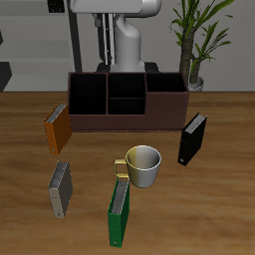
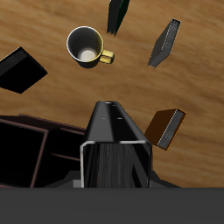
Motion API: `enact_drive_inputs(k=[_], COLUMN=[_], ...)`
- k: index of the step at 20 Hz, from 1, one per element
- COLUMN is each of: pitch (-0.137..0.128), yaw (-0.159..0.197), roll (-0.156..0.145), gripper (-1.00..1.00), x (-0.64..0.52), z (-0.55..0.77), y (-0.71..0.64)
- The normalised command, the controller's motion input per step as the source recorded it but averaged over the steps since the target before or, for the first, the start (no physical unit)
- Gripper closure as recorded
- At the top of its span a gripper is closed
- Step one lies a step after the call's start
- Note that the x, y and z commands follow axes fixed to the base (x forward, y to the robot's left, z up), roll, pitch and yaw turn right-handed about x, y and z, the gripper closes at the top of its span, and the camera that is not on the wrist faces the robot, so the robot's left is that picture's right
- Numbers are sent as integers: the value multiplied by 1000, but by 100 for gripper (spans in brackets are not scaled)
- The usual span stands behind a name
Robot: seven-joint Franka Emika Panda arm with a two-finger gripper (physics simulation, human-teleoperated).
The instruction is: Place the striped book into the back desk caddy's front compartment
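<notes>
You are looking at a study or office: a wooden table [image 1: 214, 209] with books, a desk caddy [image 1: 127, 101], a mug [image 1: 142, 165], and a potted plant [image 1: 199, 40].

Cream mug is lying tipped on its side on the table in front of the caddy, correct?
Not tipped: the mug stands upright, mouth up, on the table in front of the back desk caddy. The exterior view shows it.

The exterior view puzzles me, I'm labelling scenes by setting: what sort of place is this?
Probably a simulated office or study desk: a wooden table carries a desk caddy, several books such as the orange-brown book, and a mug. A potted plant stands behind.
</notes>
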Motion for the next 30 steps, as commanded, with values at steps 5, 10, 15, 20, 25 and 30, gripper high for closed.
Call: enact_drive_inputs(k=[5,10,15,20,25,30], pitch=[-6,33,4,18,-3,3], yaw=[97,184,191,188,198,206], roll=[29,18,17,24,-7,-22], gripper=[100,100,100,100,100,100], x=[-170,-39,-46,10,53,112], z=[2,-25,-18,-42,-58,37], y=[111,112,121,82,-44,-65])
